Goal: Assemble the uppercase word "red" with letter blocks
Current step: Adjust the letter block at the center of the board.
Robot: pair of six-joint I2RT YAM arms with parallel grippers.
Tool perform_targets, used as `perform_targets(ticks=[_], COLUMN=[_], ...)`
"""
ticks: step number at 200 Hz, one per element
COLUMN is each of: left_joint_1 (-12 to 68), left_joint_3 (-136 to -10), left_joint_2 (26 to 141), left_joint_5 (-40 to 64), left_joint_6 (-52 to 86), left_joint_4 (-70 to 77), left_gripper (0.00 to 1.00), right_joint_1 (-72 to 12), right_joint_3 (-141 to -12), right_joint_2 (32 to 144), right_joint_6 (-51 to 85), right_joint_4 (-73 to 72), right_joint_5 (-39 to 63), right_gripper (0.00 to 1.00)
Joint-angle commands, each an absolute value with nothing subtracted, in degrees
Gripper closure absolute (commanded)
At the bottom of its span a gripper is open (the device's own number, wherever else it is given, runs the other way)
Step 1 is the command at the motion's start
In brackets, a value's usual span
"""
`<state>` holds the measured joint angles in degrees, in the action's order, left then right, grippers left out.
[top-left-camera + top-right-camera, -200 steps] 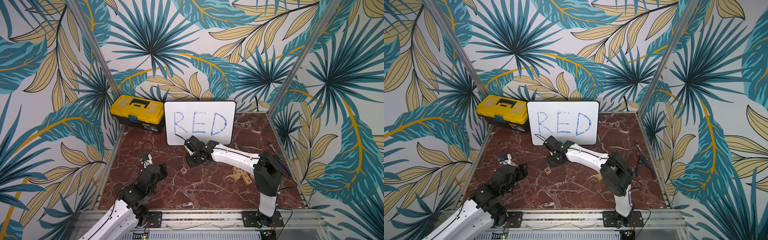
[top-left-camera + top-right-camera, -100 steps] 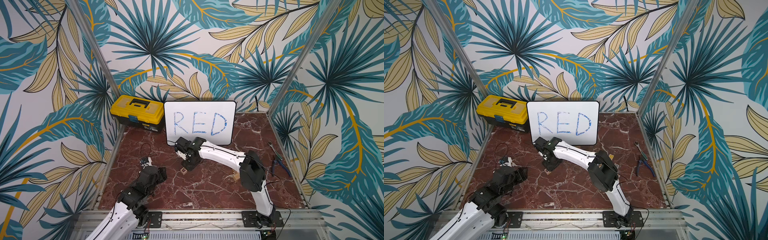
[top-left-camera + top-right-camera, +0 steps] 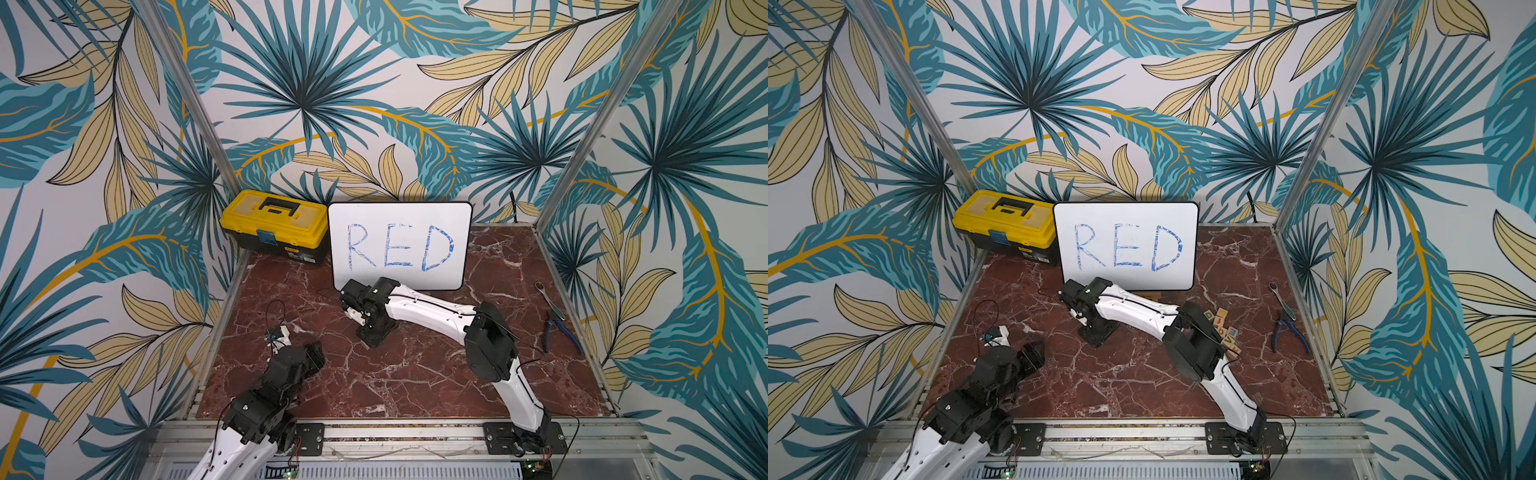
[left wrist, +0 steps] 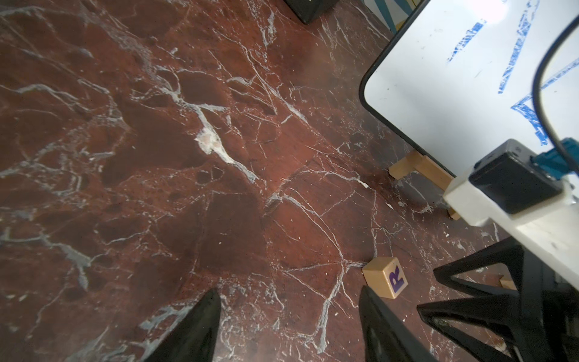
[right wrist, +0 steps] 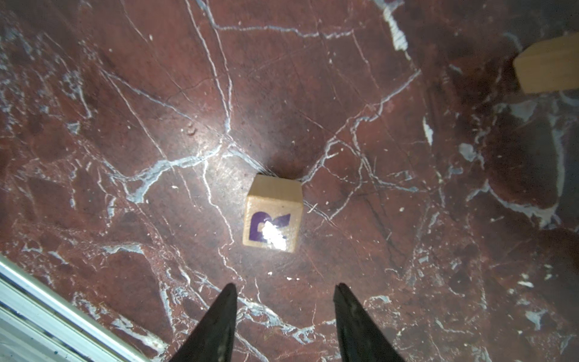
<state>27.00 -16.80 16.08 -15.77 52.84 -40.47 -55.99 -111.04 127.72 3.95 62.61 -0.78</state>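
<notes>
Your right gripper (image 5: 285,286) hangs over the red marble table (image 3: 374,382) in front of the whiteboard (image 3: 399,245) with its jaws spread and nothing between them. The R block (image 5: 272,219) sits flat on the marble just ahead of the fingertips (image 5: 225,301), apart from both, with its dark R facing up under a patch of glare. In both top views the gripper's body hides that block from you. From the left wrist view you see the same block (image 4: 383,277) resting near the whiteboard's wooden foot (image 4: 410,166). Your left gripper (image 4: 288,290) is low over bare marble toward the table's left side, its jaws also parted and holding nothing. In a top view a cluster of letter blocks (image 3: 1225,330) lies beside the right arm's elbow, well apart from the R block, their letters too small to read surely. A yellow toolbox (image 3: 274,226) stands left of the whiteboard, and pliers (image 3: 561,326) lie by the table's right edge
</notes>
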Motion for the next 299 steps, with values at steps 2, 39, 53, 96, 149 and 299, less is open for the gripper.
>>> perform_targets(ticks=[2, 39, 53, 96, 149, 299], left_joint_1=[26.76, 26.72, 26.72, 26.72, 26.72, 26.72], left_joint_3=[-15.38, -15.47, -15.47, -15.46, -15.48, -15.12], left_joint_2=[16.0, 16.05, 15.96, 15.95, 15.87, 14.33], left_joint_5=[-17.31, -17.65, -17.67, -17.84, -17.93, -17.15], left_joint_6=[54.23, 54.31, 54.32, 54.4, 54.4, 53.75], left_joint_4=[-42.9, -43.06, -43.02, -43.22, -43.33, -43.24], left_gripper=[0.3, 0.3, 0.3, 0.3, 0.3, 0.31], right_joint_1=[-56.37, -56.41, -56.34, -56.36, -56.34, -55.85], right_joint_3=[-112.55, -114.43, -115.53, -117.36, -118.12, -118.38], right_joint_2=[130.18, 132.51, 133.48, 135.21, 135.64, 135.95], right_joint_6=[5.12, 6.89, 7.61, 10.1, 15.43, 48.08], right_joint_4=[62.32, 61.7, 62.01, 62.3, 63.24, 66.97], right_joint_5=[-0.04, -0.93, -1.21, -1.53, -2.02, -0.42], right_gripper=[0.47, 0.47, 0.47, 0.49, 0.61, 0.65])
